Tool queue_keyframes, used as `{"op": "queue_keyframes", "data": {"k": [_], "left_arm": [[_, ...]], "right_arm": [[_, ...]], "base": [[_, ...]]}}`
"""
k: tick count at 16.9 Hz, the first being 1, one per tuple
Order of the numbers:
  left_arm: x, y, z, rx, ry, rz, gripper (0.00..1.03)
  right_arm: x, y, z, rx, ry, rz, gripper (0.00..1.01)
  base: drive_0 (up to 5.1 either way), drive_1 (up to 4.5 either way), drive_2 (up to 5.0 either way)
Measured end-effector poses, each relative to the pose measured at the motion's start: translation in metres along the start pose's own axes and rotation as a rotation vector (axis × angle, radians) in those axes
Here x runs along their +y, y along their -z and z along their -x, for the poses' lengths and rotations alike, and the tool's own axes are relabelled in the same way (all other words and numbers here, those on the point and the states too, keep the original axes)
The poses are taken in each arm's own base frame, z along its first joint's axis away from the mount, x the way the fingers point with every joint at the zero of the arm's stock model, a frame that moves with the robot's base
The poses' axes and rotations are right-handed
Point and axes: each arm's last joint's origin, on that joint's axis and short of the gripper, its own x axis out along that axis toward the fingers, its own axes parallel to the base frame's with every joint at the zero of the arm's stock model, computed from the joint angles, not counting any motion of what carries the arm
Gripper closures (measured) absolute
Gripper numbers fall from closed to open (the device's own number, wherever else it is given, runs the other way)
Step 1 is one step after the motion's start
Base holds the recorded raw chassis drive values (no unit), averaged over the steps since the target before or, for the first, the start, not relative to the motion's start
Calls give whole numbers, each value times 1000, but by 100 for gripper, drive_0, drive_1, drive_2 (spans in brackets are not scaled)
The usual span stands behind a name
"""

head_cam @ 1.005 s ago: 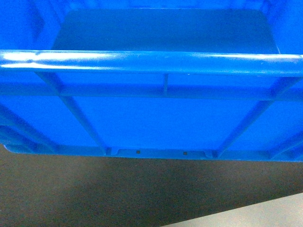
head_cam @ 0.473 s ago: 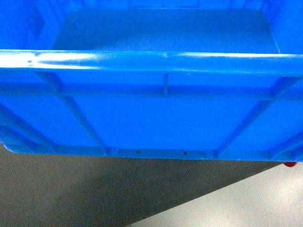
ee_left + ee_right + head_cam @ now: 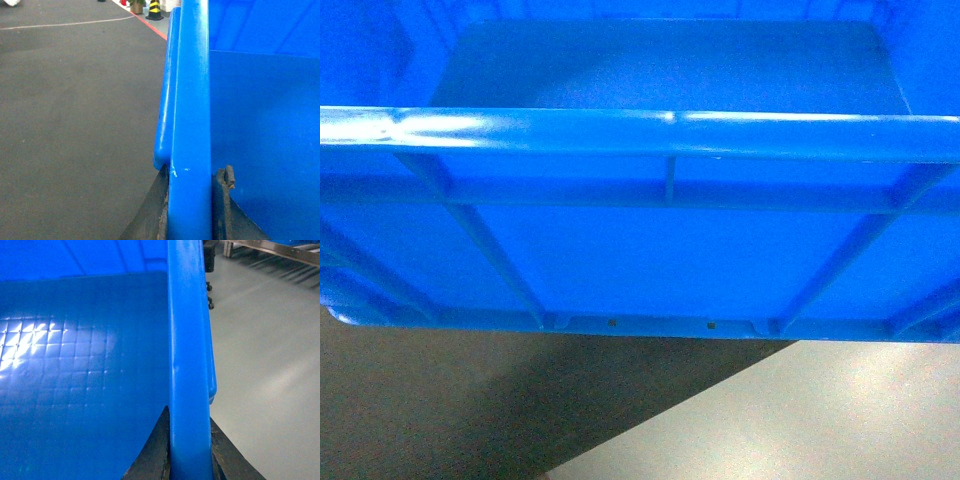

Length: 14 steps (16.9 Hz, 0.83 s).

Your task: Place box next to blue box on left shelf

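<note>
Flooring first: head view shows dark carpet-like floor at lower left meeting pale grey floor on a diagonal. The box fills the frame above it, open top up, near rim running straight across left to right.

Left wrist view: the left gripper has its jaws closed on the box's left rim, one inside, one outside. Dark floor beside it, red line and a striped cone far back.

Right wrist view: the right gripper pinches the opposite rim the same way, over grey floor, metal rack behind.
</note>
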Motion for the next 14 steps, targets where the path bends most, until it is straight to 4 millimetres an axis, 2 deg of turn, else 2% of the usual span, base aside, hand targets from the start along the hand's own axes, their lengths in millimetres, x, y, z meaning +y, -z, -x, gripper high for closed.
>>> {"op": "queue_keyframes", "data": {"k": [14], "left_arm": [[0,0,0,1,0,0,93]], "right_arm": [[0,0,0,0,0,0,92]], "base": [[-162,-162,-162]]}}
